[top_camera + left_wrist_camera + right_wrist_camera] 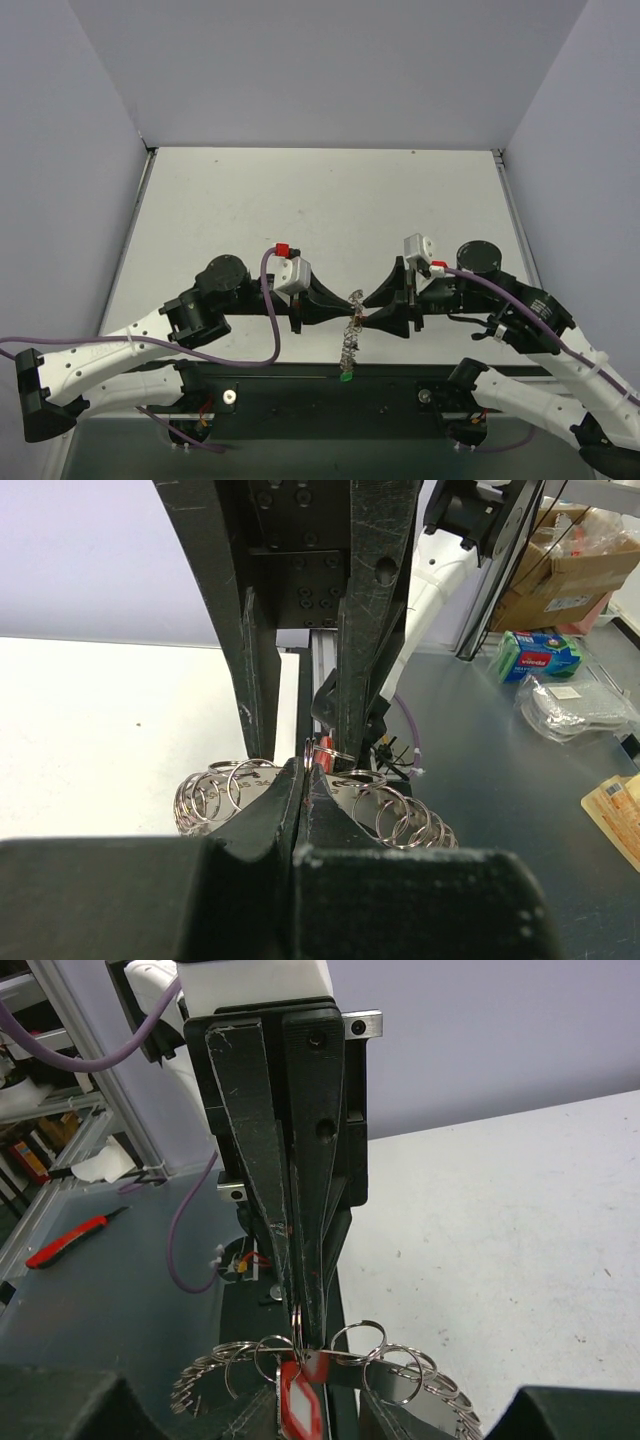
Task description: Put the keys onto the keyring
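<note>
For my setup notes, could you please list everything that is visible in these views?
keyring: one, silvery, raised, centre of the top view
green key: one, green, at the keyring's near end
red key: one, red, against the keyring's middle
table: one, white, under the arms
cardboard box: one, brown, beyond the table, left wrist view
red-handled item: one, red and black, on the grey surface
left tool: one, black, shut on the keyring
right tool: one, black, open around the red key

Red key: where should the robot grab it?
Probably by the flat head of the red key, pinched across its side edges, coming from the right arm's side. Its face is turned toward the right wrist camera, between the right gripper's open jaws, and the left gripper clamps the keyring opposite.
</note>
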Controlling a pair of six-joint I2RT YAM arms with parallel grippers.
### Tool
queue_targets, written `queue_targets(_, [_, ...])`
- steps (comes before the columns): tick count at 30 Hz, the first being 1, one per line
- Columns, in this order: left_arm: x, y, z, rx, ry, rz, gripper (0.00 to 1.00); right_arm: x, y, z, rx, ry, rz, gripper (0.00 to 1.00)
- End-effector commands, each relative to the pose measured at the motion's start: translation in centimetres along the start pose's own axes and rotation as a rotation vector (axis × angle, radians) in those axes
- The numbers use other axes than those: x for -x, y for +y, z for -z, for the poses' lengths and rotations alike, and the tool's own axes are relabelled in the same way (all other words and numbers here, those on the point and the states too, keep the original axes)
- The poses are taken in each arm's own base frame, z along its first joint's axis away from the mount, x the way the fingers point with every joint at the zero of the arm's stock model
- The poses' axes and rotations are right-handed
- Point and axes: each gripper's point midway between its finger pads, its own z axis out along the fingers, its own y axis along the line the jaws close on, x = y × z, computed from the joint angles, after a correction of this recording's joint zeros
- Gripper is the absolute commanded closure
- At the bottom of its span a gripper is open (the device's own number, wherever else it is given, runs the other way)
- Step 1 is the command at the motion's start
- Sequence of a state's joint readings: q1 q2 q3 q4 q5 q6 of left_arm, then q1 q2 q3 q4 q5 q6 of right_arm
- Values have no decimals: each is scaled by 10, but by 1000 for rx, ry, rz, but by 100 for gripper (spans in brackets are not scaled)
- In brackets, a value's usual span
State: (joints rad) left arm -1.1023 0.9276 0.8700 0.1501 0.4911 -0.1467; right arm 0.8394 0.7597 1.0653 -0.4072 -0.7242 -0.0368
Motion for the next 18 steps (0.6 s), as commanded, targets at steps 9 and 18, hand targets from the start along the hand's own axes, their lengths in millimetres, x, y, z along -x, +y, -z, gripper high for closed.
queue_targets(9, [44, -8, -2, -37, -125, -55, 100, 13, 4, -5, 39, -47, 27, 100])
queue_targets(18, [54, -6, 2, -16, -191, -59, 100, 10, 4, -4, 33, -42, 17, 100])
